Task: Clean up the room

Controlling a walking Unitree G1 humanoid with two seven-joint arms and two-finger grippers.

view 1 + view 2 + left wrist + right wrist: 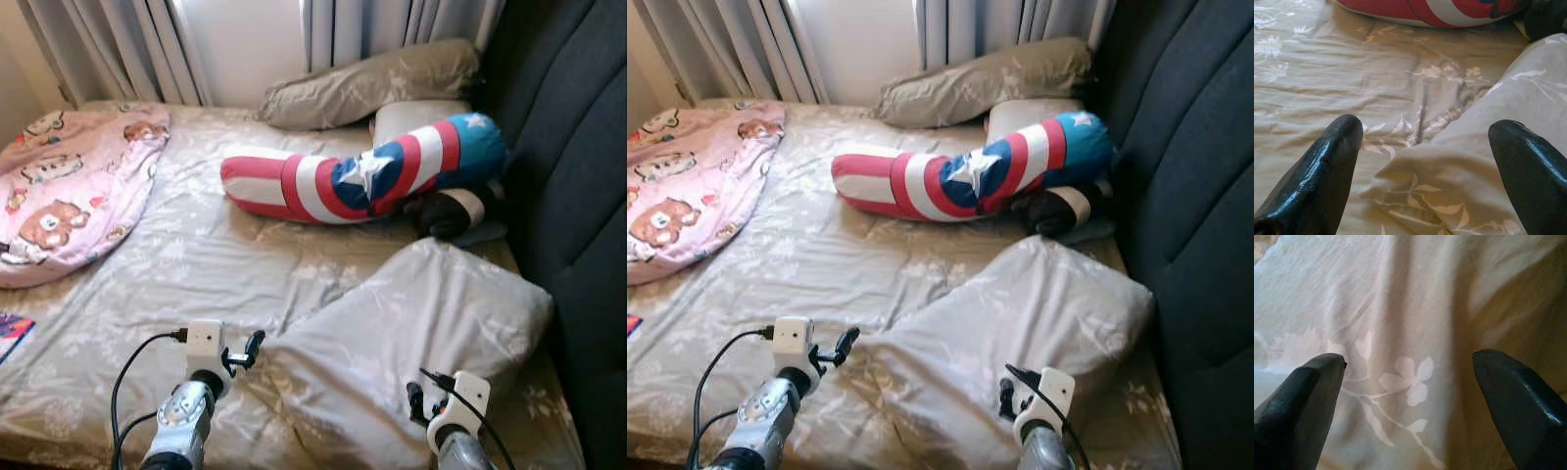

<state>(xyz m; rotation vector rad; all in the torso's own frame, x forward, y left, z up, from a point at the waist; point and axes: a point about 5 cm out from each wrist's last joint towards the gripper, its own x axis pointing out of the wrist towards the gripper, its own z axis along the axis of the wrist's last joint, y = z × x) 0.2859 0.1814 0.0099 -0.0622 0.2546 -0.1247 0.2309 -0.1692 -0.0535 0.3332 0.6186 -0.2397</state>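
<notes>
Both claws hover above the near edge of the bed, and both are spread wide with nothing in them. Right in front of them lies a big floppy pillow (421, 333) in a pale flower cover. Its near corner lies below and ahead of the two black fingers (1327, 166) of the left claw (243, 354), and does not seem pinched yet. Looking along the right claw (416, 401), the pillow's cloth is very close, between its fingers. The pillow's long side runs from the near left up to the far right, toward the dark headboard (578, 196). So each arm is near one end of it, and I think the next move is to pinch it at both ends and lift. Farther back lies a long red, white and blue bolster with stars (362, 176), with a small dark cushion (446, 213) beside it. Another pillow (372, 83) leans by the curtains (118, 44). A pink teddy bear blanket (69, 186) is heaped on the far left. The bed sheet (196, 264) is wrinkly and soft.
</notes>
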